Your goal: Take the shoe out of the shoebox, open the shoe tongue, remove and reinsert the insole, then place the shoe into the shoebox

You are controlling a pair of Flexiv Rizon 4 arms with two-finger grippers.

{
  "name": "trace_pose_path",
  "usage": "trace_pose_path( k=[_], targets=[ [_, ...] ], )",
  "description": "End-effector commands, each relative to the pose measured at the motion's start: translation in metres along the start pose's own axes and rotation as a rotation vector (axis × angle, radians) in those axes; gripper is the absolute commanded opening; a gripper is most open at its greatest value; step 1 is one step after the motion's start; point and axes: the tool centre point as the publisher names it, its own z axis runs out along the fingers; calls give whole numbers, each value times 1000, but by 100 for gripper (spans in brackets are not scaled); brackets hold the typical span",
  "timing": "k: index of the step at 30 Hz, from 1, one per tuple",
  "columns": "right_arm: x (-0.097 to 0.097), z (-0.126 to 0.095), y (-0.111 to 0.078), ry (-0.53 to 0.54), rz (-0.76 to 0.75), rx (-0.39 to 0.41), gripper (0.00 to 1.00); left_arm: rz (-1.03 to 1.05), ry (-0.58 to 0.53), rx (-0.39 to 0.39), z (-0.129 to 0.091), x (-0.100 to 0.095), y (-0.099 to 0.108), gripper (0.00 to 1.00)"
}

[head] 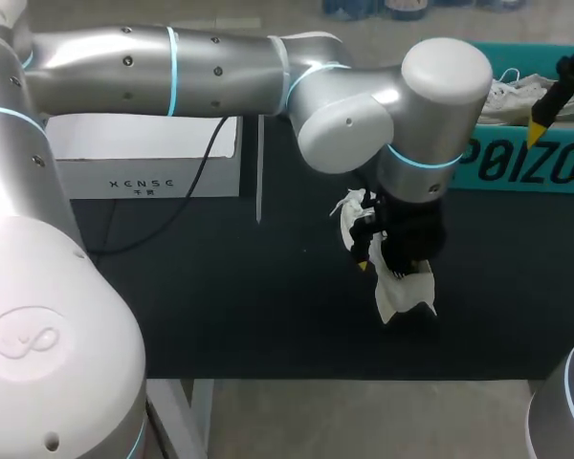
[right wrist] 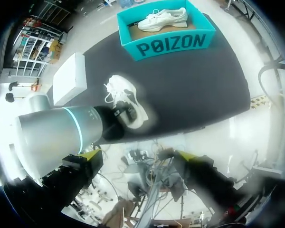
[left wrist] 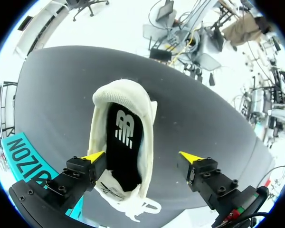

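Observation:
A white shoe lies on the black tabletop with its black insole showing inside the opening. My left gripper hovers just above it, open. One fingertip is close to the shoe's side and the other stands well apart from it. In the head view the left gripper covers the middle of the shoe. The teal shoebox at the far right holds a second white shoe. My right gripper is held high, well short of that box; in its own wrist view the right gripper is open and empty.
A white box stands at the back left, with a black cable running down from it over the table. From the right wrist I see the shoebox, the shoe, my left arm and the white box.

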Motion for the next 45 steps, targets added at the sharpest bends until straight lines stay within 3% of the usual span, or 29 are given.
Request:
trace_pose_path(
  k=[1, 7, 13, 22, 23, 24, 26, 27, 36, 45],
  targets=[
    [1, 0, 2, -3, 1, 3, 100, -12, -4, -1, -2, -1, 2, 100],
    [1, 0, 2, -3, 1, 3, 100, -10, -70, -17, -25, -3, -2, 100],
    [1, 0, 2, -3, 1, 3, 100, -9, -104, -73, -56, 8, -7, 100],
    [1, 0, 2, -3, 1, 3, 100, -39, -133, -115, -67, 16, 23, 100],
    [1, 0, 2, -3, 1, 3, 100, -41, -131, -120, -67, 16, 29, 96],
    [1, 0, 2, -3, 1, 3, 100, -37, -133, -121, -67, 16, 32, 50],
    [1, 0, 2, -3, 1, 3, 100, -33, -127, -133, -66, 14, 43, 9],
    [1, 0, 2, -3, 1, 3, 100, -25, -126, -134, -65, 12, 47, 0],
    [1, 0, 2, -3, 1, 3, 100, 4, -123, -131, -53, -19, 73, 0],
    [1, 0, 2, -3, 1, 3, 100, 16, -96, -57, -20, -25, 56, 0]
  ],
)
